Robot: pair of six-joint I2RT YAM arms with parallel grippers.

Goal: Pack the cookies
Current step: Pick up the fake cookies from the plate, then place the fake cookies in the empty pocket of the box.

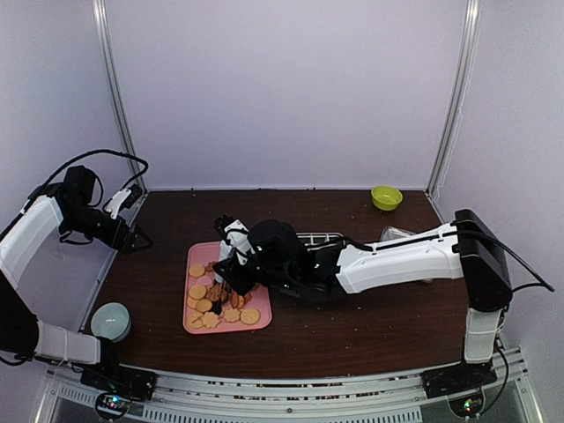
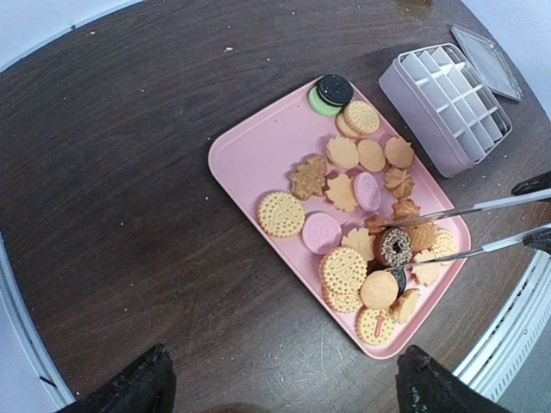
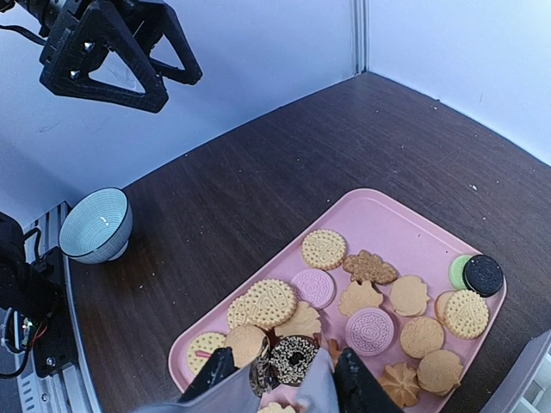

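Dark worktop (image 1: 352, 317), pink tray (image 2: 250, 155) on it, the cookies (image 2: 344, 271) spread over the tray. My left hand (image 1: 134, 236) hangs wide open, empty. My right hand (image 3: 280, 383) is clamped on metal tongs (image 2: 469, 209), which pinch a sprinkled chocolate ring cookie (image 2: 396, 247). The stamped lettering is too small to read.
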